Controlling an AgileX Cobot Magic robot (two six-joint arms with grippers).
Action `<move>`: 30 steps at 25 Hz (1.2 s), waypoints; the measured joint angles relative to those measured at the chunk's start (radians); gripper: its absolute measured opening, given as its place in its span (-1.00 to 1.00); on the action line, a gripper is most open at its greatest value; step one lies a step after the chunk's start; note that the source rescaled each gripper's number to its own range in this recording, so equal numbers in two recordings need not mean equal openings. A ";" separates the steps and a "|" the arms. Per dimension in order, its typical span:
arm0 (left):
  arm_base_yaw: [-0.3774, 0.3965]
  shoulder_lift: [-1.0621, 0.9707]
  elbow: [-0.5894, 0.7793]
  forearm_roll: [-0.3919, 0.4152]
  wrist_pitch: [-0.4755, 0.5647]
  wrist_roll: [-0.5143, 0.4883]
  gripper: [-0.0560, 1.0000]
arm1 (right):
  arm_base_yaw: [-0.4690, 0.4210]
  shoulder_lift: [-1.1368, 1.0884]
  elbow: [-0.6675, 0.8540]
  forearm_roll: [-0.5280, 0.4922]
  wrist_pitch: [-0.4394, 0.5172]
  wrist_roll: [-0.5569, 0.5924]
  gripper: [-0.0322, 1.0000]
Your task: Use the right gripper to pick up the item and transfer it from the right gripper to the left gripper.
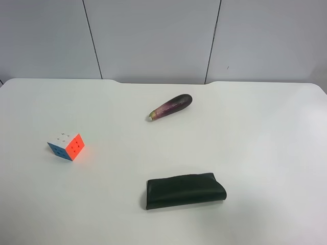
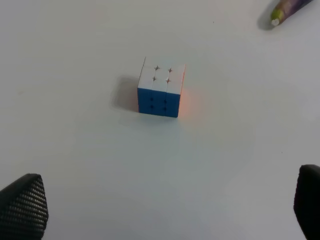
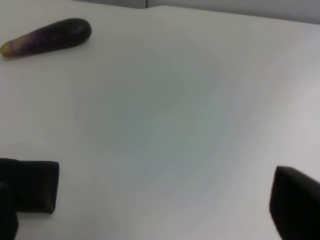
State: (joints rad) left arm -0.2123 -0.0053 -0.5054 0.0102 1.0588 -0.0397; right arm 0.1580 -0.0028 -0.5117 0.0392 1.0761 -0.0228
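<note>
The puzzle cube [image 1: 67, 146] sits on the white table [image 1: 245, 132] at the exterior high view's left, white face up, with orange and blue sides showing. Neither arm shows in that view. In the left wrist view the cube [image 2: 161, 92] lies ahead of my left gripper [image 2: 165, 212], apart from it. That gripper's two black fingertips [image 2: 24, 207] stand wide apart with nothing between them. My right gripper [image 3: 150, 220] is open and empty over bare table. Only one of its fingertips [image 3: 296, 207] shows clearly. The cube is out of the right wrist view.
A purple eggplant [image 1: 171, 106] lies at the table's middle back. It shows in the right wrist view [image 3: 50, 36], and its tip shows in the left wrist view [image 2: 287, 9]. A dark green folded pouch [image 1: 184, 190] lies near the front middle; its end [image 3: 35, 186] shows by my right gripper.
</note>
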 joint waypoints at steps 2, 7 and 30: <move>0.000 0.000 0.000 -0.001 -0.001 0.000 1.00 | 0.000 0.000 0.000 0.000 0.000 0.000 1.00; 0.002 0.000 0.000 -0.001 -0.002 0.000 1.00 | 0.000 0.000 0.000 0.000 0.000 0.000 1.00; 0.159 0.000 0.000 -0.001 -0.006 0.001 1.00 | -0.076 0.000 0.000 0.000 0.000 0.000 1.00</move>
State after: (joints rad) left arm -0.0532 -0.0053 -0.5054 0.0094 1.0527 -0.0387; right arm 0.0817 -0.0028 -0.5117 0.0392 1.0761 -0.0228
